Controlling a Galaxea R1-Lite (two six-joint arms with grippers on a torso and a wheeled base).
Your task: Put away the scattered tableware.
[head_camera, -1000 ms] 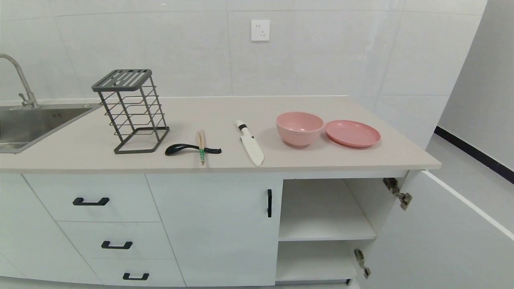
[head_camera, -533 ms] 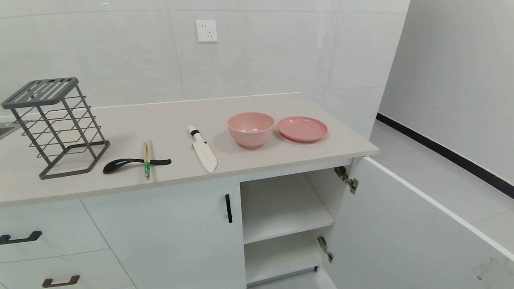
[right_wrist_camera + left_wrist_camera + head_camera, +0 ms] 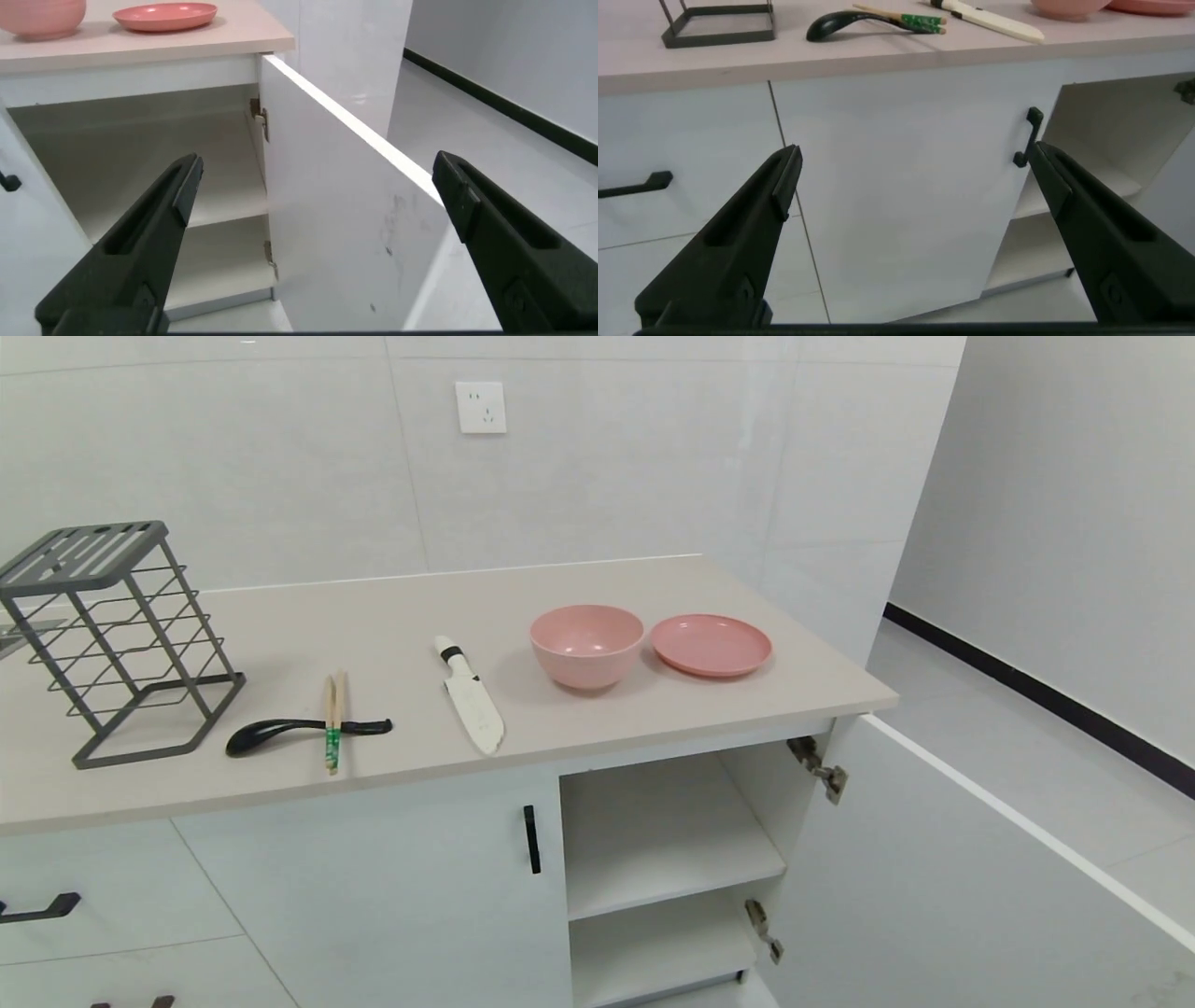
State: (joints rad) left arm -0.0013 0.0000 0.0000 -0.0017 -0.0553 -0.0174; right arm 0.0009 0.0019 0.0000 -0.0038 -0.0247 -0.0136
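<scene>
A pink bowl (image 3: 586,644) and a pink plate (image 3: 711,644) sit side by side on the right of the countertop (image 3: 392,616). A white knife (image 3: 471,695) with a black band lies left of the bowl. Further left, wooden chopsticks (image 3: 332,719) lie across a black spoon (image 3: 280,733). My left gripper (image 3: 915,154) hangs open above the counter's level, facing the shut cabinet front, with the spoon (image 3: 845,21), chopsticks (image 3: 906,19) and knife (image 3: 990,17) beyond it. My right gripper (image 3: 318,163) is open before the open cabinet; bowl (image 3: 37,17) and plate (image 3: 165,16) are beyond.
A grey wire rack (image 3: 103,635) stands at the counter's left. The right-hand cabinet door (image 3: 980,877) is swung wide open, showing two bare shelves (image 3: 663,840). The neighbouring door has a black handle (image 3: 530,840); drawers are to the left. Open floor lies to the right.
The head camera has swung to the right, so the sink has left the picture and the whole scene has shifted left. The tableware on the counter has not moved.
</scene>
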